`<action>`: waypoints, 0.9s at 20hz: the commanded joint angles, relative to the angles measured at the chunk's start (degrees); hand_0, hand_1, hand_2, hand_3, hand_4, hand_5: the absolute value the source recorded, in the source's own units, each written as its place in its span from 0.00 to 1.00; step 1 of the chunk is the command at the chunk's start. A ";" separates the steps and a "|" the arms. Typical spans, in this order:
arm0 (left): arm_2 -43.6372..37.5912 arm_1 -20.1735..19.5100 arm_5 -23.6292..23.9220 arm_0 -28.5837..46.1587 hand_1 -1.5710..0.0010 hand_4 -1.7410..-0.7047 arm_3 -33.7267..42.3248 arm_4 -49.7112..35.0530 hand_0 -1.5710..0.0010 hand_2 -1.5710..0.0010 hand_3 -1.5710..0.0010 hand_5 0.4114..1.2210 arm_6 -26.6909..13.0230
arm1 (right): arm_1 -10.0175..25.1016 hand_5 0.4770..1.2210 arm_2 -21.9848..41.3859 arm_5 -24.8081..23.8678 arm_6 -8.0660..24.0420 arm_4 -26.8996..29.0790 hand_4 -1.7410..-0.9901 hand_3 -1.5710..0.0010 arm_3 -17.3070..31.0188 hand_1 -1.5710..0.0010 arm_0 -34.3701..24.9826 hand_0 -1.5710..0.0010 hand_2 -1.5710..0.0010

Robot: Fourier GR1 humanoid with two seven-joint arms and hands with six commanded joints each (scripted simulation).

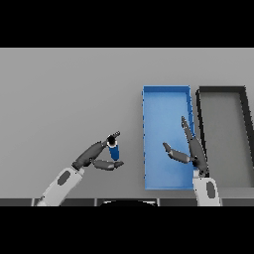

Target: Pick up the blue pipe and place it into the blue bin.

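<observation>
The blue pipe (114, 149) is a short blue cylinder with a dark open top, standing upright on the grey table left of the blue bin (166, 101). My left hand (93, 156) reaches in from the lower left, with fingers behind the pipe and thumb below it, closing around it. The right hand (191, 149) hovers over the bin's right side, fingers straight and pointing away, thumb spread left, holding nothing.
A black bin (245, 139) with a grey floor stands directly right of the blue bin, its rim touching or nearly touching it. The grey table (64, 99) stretches to the left and back.
</observation>
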State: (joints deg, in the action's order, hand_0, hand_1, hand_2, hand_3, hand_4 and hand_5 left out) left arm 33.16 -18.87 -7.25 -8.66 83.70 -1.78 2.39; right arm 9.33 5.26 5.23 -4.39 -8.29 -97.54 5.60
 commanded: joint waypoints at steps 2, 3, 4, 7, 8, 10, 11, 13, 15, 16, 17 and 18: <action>0.39 1.78 0.71 -1.34 1.00 0.62 -2.21 1.19 1.00 1.00 1.00 0.12 1.53 | 0.27 0.09 -0.44 -0.29 0.65 -0.22 0.72 1.00 1.10 1.00 -0.99 1.00 1.00; 0.44 2.58 0.68 -1.80 1.00 0.62 -3.54 1.26 1.00 0.98 1.00 0.13 1.79 | 0.71 0.10 -0.82 -0.27 0.54 -0.07 0.73 1.00 0.92 1.00 -1.13 1.00 1.00; 0.09 3.45 0.02 -1.84 1.00 0.60 -3.92 -0.01 1.00 0.97 0.99 0.16 3.24 | 0.49 0.10 -0.48 -0.39 0.13 -0.44 0.73 1.00 0.90 1.00 -0.89 1.00 1.00; -0.92 5.73 -1.40 -2.21 0.92 0.51 -4.47 -3.75 1.00 0.83 0.87 0.28 2.71 | 0.34 0.11 -0.30 -0.73 0.27 -0.94 0.74 1.00 0.59 1.00 -0.47 1.00 1.00; -0.70 7.19 -1.32 -2.21 0.84 0.46 -4.72 -4.29 0.97 0.73 0.78 0.33 2.63 | 0.23 0.11 -0.21 -0.44 -0.07 -0.59 0.73 1.00 0.31 1.00 -0.29 1.00 1.00; -1.30 8.22 -1.74 -2.22 0.59 0.35 -5.47 -5.81 0.73 0.51 0.51 0.57 2.95 | 0.57 0.11 -0.53 -0.62 0.55 -0.69 0.73 1.00 0.56 1.00 -0.72 1.00 1.00; -1.11 8.60 -0.94 -2.13 0.47 0.28 -5.70 -5.10 0.59 0.40 0.42 0.65 3.00 | 0.33 0.11 -0.08 -0.39 0.65 -0.90 0.73 1.00 0.79 1.00 -0.50 1.00 1.00; -0.31 9.02 -0.23 -1.40 0.30 0.18 -5.00 -4.62 0.38 0.26 0.29 0.78 4.27 | 0.83 0.11 -0.88 -0.70 1.24 -0.66 0.74 1.00 1.08 1.00 -1.24 1.00 1.00; 0.86 8.82 -0.10 -1.34 0.19 0.12 -4.03 -4.37 0.24 0.17 0.20 0.86 3.44 | 0.19 0.11 -0.25 -1.02 0.20 -1.25 0.75 1.00 1.01 1.00 -0.96 1.00 1.00; 1.25 8.51 0.29 -1.28 0.15 0.15 -3.64 -3.83 0.19 0.13 0.16 0.89 3.20 | 0.00 0.11 -0.02 -1.26 0.60 -1.66 0.75 1.00 1.03 1.00 -0.99 1.00 1.00; 2.00 9.00 1.07 -1.01 0.12 0.17 -3.52 -2.82 0.15 0.11 0.13 0.91 4.12 | 0.52 0.11 -0.31 -0.88 0.38 -1.26 0.75 1.00 0.35 1.00 -0.31 1.00 1.00; 1.83 8.67 1.35 -0.85 0.10 0.19 -3.18 -2.67 0.12 0.08 0.10 0.93 5.60 | 0.42 0.11 -0.14 -0.67 0.49 -1.14 0.75 1.00 0.33 1.00 -0.02 1.00 1.00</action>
State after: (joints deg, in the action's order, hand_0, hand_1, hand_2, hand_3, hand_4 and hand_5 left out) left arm 34.97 -10.22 -5.96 -9.51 80.53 -4.51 8.14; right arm 9.74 5.13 4.57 -3.91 -9.43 -97.20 5.60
